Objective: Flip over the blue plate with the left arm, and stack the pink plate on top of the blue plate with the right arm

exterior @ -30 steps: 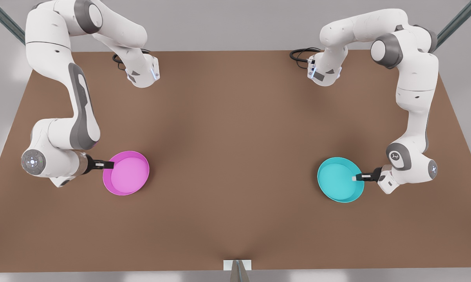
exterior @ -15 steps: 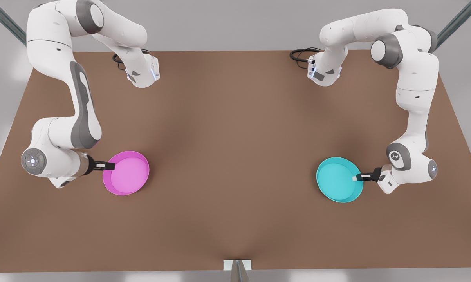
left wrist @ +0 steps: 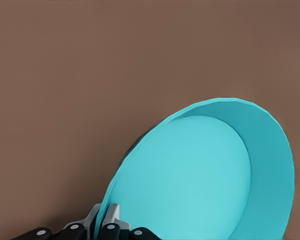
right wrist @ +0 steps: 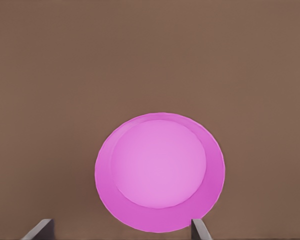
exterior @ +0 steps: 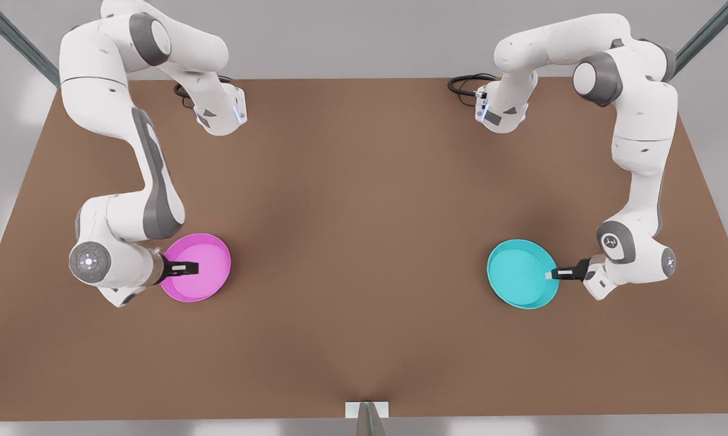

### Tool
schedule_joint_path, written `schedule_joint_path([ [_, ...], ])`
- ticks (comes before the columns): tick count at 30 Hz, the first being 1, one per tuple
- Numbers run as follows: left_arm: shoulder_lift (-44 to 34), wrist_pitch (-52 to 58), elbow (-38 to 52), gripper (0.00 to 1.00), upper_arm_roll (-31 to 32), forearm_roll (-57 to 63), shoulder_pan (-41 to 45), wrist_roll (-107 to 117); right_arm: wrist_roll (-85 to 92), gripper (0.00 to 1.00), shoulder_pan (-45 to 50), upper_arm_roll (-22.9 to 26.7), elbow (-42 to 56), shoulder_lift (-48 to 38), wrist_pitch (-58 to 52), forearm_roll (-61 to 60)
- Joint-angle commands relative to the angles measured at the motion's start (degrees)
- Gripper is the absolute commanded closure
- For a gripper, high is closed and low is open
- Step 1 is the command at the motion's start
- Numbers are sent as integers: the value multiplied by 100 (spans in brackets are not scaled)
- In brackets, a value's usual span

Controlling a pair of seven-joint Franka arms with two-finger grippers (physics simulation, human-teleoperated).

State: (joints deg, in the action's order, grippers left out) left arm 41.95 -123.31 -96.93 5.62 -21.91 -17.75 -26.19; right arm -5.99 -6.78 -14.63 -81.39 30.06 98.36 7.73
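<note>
The blue plate point(exterior: 523, 282) is on the front view's right, tilted, with its hollow side facing the left wrist camera point(left wrist: 200, 175). My left gripper point(exterior: 550, 275) is shut on its rim, and in the left wrist view the gripper point(left wrist: 106, 222) pinches the plate's edge. The pink plate point(exterior: 201, 267) lies flat and hollow side up on the table at the front view's left. My right gripper point(exterior: 185, 267) hovers over the part of it nearest the arm. In the right wrist view the gripper point(right wrist: 121, 231) is open and holds nothing, with the pink plate point(right wrist: 160, 170) below it.
The brown table point(exterior: 364, 200) stretches wide between the two plates. Black cables point(exterior: 465, 83) lie by the arm bases at the back. A small white bracket point(exterior: 367, 410) sits at the middle of the front edge.
The right gripper has moved from the pink plate's rim to over the plate, toward the front view's right. The blue plate has shifted slightly toward the front view's left in the left gripper.
</note>
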Motion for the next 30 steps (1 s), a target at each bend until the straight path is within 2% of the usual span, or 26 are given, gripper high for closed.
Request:
schedule_joint_path([
  [1,-3,0,-1,74,0,-7,0,0,-8,0,-7,4,0,0,-1,0],
  [8,6,9,-1,79,0,-33,0,44,36,0,-218,13,-35,53,52,-79],
  [11,-3,18,-1,79,0,-33,0,44,203,0,-605,4,-97,70,43,-615],
  [17,-73,229,16,79,-9,-33,0,35,783,0,-2011,22,-773,378,1616,-510],
  [21,-73,334,113,79,-9,-24,-9,26,476,0,-2213,13,-1028,624,1625,-562],
  [23,-73,712,394,79,-17,11,0,88,467,0,-2398,-286,-1863,211,1652,-571],
  [26,-73,1098,763,79,-26,37,18,298,484,0,-2424,-321,-2162,35,1731,-580],
  [29,-73,1740,1387,79,-26,951,448,1045,616,0,-2477,-348,-2505,70,2978,-589],
  [30,-73,1819,1519,79,-26,1258,509,1265,669,0,-2503,-365,-2514,96,3084,-728],
])
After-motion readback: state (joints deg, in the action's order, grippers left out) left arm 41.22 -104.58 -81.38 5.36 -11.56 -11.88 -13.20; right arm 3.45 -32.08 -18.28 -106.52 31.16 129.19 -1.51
